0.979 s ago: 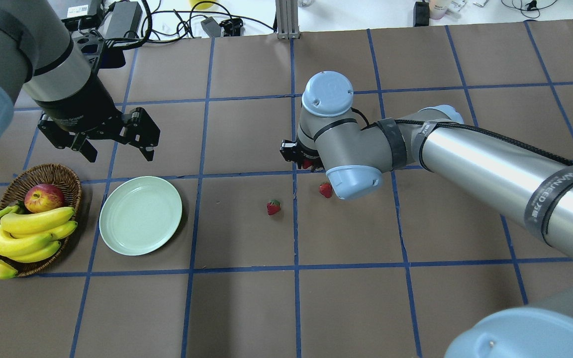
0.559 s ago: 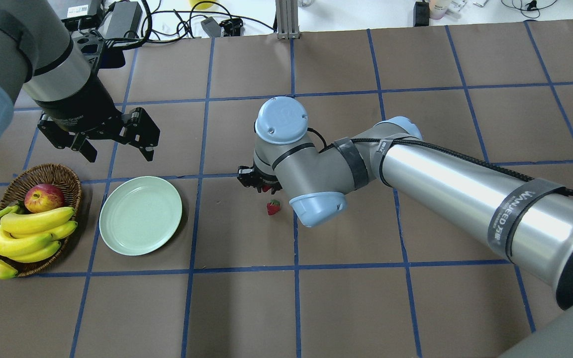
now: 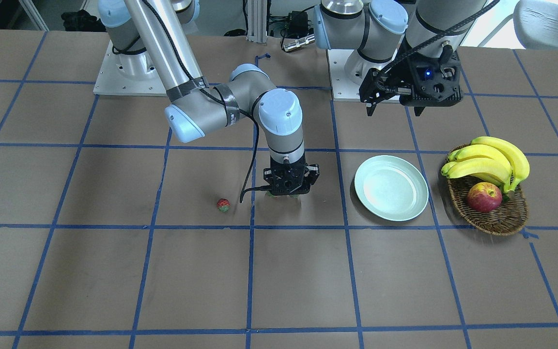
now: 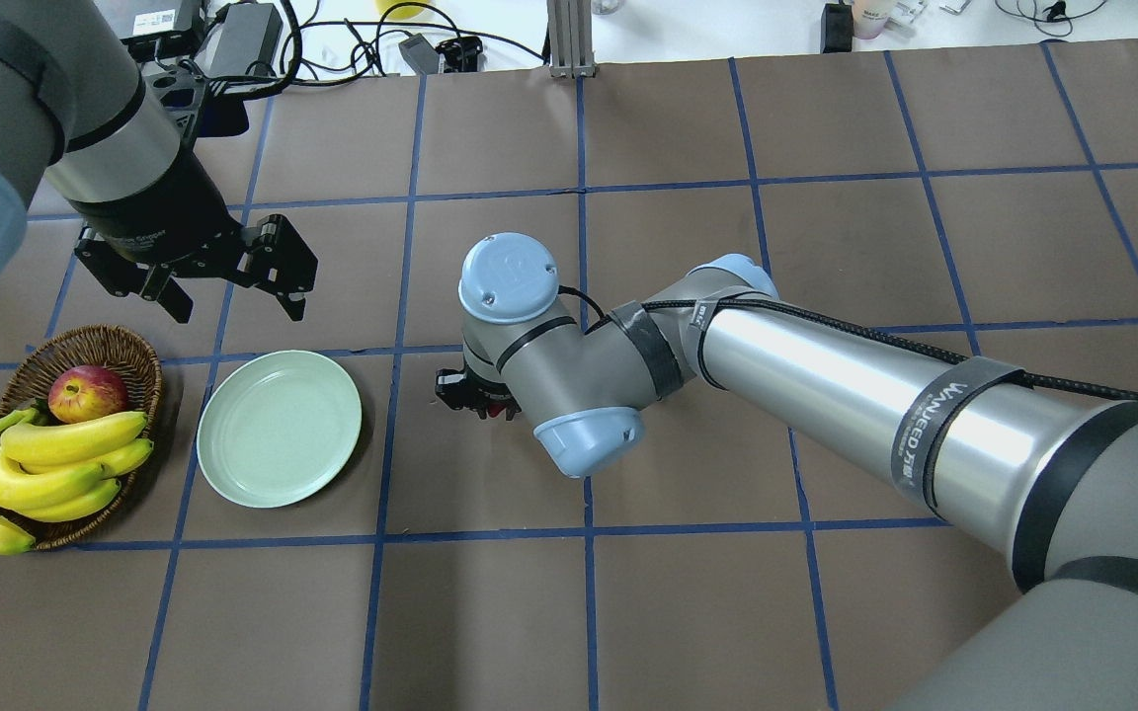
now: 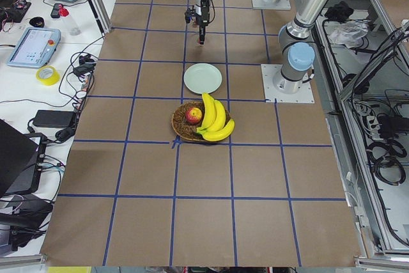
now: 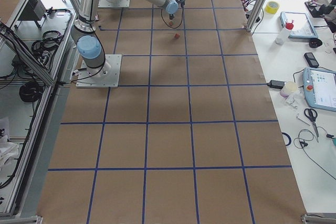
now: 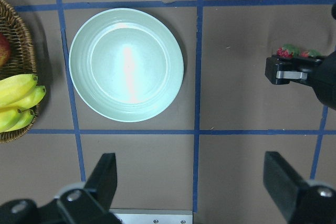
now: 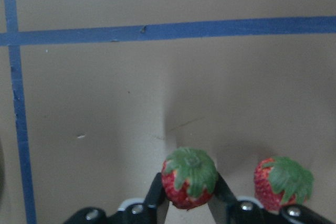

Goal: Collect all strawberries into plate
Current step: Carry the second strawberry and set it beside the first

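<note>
My right gripper (image 8: 188,203) is shut on a strawberry (image 8: 188,179) and holds it just above the table, a short way right of the plate (image 4: 280,428) in the overhead view. The gripper also shows in the overhead view (image 4: 475,395) and the front view (image 3: 287,191). A second strawberry (image 8: 283,182) lies on the table right beside it. A third strawberry (image 3: 223,205) lies farther from the plate. The arm hides both loose berries in the overhead view. The pale mint plate (image 3: 391,194) holds nothing. My left gripper (image 4: 233,296) hangs open and empty above the table behind the plate.
A brown wicker basket (image 4: 85,346) with an apple (image 4: 87,392) and a bunch of bananas (image 4: 55,464) stands just left of the plate. Cables and power bricks (image 4: 253,35) lie along the far table edge.
My right arm has swung left toward the plate with the strawberry in its gripper, and now covers both loose strawberries in the overhead view. The left arm has not moved.
</note>
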Action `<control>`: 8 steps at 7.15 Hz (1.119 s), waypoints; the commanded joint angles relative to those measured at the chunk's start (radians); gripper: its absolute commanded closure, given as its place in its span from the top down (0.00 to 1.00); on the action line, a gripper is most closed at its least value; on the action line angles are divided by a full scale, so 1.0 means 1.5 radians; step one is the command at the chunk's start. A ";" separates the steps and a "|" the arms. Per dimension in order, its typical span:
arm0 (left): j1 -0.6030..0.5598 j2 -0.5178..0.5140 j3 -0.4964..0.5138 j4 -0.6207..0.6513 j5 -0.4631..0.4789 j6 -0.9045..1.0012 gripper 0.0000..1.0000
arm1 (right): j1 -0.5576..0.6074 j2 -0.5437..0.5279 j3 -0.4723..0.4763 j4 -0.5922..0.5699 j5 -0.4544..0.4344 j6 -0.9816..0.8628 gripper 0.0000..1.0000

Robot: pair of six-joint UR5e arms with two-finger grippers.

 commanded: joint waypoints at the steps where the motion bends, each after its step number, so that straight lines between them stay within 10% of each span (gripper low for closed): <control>1: 0.000 0.000 -0.001 0.000 0.000 0.000 1.00 | 0.000 0.000 -0.005 0.003 0.002 0.001 0.95; 8: 0.000 -0.002 -0.001 0.000 0.000 0.000 1.00 | -0.076 -0.093 -0.002 0.131 -0.078 -0.076 1.00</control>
